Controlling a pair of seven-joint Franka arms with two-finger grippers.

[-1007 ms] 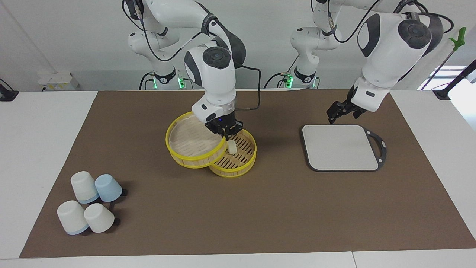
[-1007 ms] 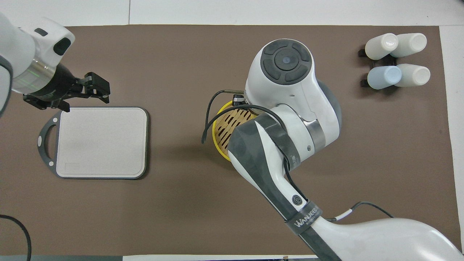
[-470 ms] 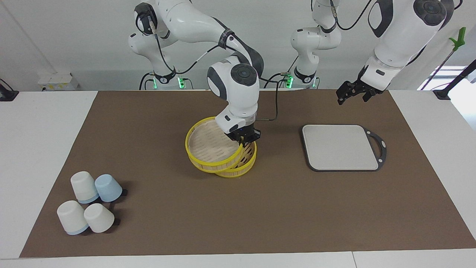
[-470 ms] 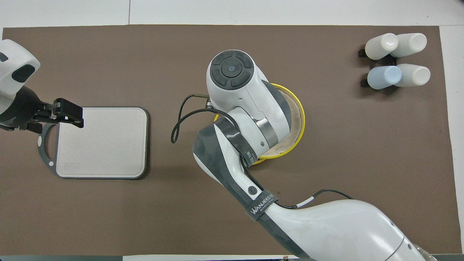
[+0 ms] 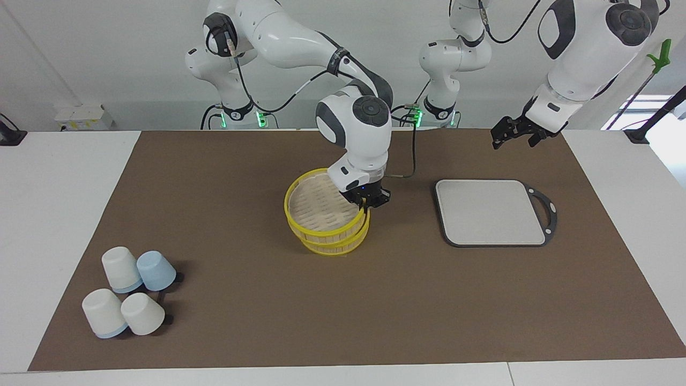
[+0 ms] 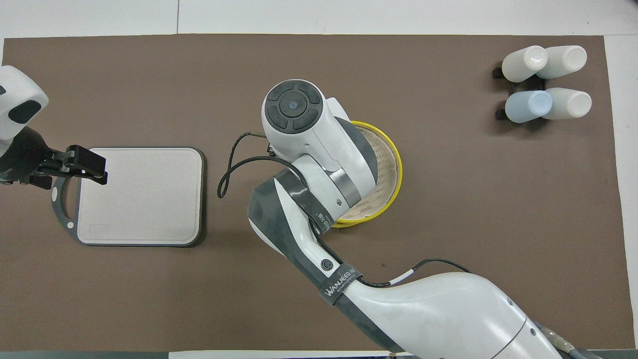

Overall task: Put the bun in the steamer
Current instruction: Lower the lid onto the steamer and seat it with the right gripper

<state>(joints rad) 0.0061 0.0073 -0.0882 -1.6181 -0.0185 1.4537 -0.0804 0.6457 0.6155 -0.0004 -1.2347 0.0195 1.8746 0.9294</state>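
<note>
My right tool [image 5: 366, 202] pinches the light, stiff yellow-rimmed woven bamboo lid [image 5: 321, 208] by its rim over the steamer basket [image 5: 343, 245] (bun hidden beneath); left tool [image 5: 512, 134] spread, waiting.

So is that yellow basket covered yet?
Nearly. The lid sits tilted over the steamer, almost lined up, and the right claw is shut on its rim.

The steamer [image 5: 328, 236] is pale wood with bright yellow rims, and its lid [image 5: 321, 206] shows a woven pattern. A brown mat [image 5: 268, 321] covers the white counter [image 5: 53, 214]. The board [image 5: 490, 212] is light grey with a dark rim; three cups [image 5: 122, 268] are cream-white and one cup [image 5: 155, 271] pale blue.
</note>
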